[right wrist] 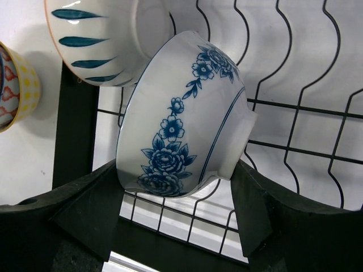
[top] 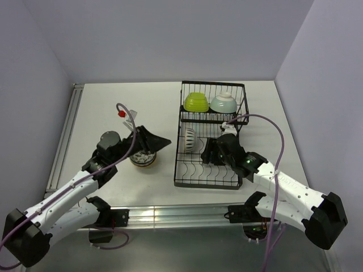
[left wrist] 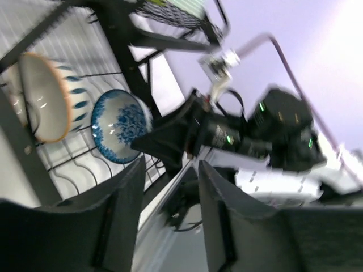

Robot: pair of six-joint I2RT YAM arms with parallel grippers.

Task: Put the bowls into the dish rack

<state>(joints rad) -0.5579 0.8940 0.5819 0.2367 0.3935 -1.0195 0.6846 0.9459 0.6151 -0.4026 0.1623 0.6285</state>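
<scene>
The black wire dish rack [top: 207, 182] holds a lime green bowl [top: 195, 102] and a pale mint bowl [top: 223, 103] in its raised back basket. A white bowl with dark stripes [top: 188, 140] stands on edge in the slots. My right gripper [top: 211, 152] is down in the rack, shut on a blue floral bowl [right wrist: 184, 119] that stands on edge against the wires, one finger at its rim and one at its foot. My left gripper [top: 152, 140] is open and empty, hovering above a yellow patterned bowl [top: 143, 160] on the table left of the rack.
The left wrist view shows the striped bowl [left wrist: 48, 96], the blue bowl [left wrist: 120, 126] and the right gripper [left wrist: 170, 135] beyond my left fingers [left wrist: 127, 204]. The yellow bowl [right wrist: 16, 85] sits just outside the rack's left bar. Walls close the table's back and sides.
</scene>
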